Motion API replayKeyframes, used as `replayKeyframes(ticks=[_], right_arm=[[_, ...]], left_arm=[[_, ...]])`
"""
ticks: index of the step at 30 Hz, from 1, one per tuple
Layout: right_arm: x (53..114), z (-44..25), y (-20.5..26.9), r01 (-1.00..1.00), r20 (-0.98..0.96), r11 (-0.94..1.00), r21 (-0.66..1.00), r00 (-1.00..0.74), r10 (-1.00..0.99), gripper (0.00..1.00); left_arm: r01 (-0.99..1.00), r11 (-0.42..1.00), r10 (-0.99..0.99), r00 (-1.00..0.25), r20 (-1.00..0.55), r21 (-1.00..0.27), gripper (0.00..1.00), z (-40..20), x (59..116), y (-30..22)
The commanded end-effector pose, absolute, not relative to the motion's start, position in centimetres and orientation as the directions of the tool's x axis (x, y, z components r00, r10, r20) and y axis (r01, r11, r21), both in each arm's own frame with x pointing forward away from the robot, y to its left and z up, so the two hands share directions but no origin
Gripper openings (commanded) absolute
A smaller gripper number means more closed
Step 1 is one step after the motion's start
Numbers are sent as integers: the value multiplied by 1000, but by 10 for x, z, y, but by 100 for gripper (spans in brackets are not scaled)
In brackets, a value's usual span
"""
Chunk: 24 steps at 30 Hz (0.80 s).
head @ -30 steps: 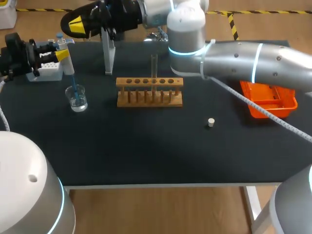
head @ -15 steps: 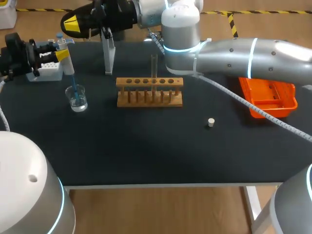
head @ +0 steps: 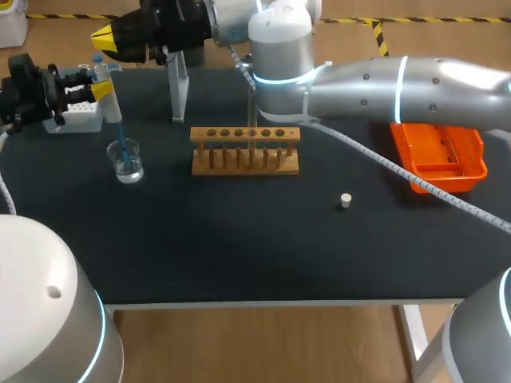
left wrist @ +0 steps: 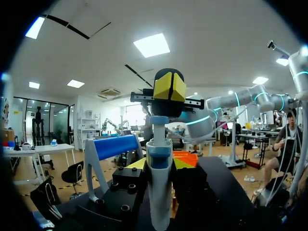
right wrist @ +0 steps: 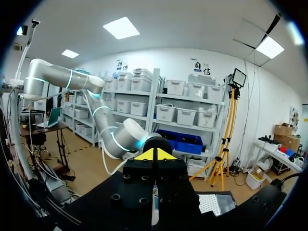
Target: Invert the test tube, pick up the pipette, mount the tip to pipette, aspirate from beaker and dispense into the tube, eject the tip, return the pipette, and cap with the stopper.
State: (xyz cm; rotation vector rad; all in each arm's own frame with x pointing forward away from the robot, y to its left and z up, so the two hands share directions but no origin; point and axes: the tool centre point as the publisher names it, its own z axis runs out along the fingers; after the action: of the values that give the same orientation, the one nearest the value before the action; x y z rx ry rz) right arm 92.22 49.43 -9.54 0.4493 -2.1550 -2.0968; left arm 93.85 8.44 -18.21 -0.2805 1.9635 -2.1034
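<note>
— How does the left arm sit?
— Upper left of the frame, its hand (head: 97, 90) pinching the pipette (head: 112, 108), whose tip dips into the beaker (head: 127, 162).
— And the right hand (head: 112, 38)?
— Top of the frame. Its wrist view shows the fingertips (right wrist: 144, 156) pressed together.

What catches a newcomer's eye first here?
The big silver right arm stretches across the back of the black table, its yellow-tipped claw at the far left corner. Beside it, the left claw holds a white pipette whose blue tip dips into the small clear glass beaker. The bright orange plastic tray stands out at the right.
</note>
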Motion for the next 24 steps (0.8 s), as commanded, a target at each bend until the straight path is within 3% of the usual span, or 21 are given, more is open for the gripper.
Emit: replayKeyframes(ticks=[1,24], right_arm=[[923,-96,499,-139,-133,4,990,-954,-268,0],[932,-106,507,-89,-90,-14,996,-968,-234,0]], left_arm=[[52,-62,-307,-951,-31,-997,0,-182,939,85],[52,-62,-307,-951,-31,-997,0,-182,939,85]])
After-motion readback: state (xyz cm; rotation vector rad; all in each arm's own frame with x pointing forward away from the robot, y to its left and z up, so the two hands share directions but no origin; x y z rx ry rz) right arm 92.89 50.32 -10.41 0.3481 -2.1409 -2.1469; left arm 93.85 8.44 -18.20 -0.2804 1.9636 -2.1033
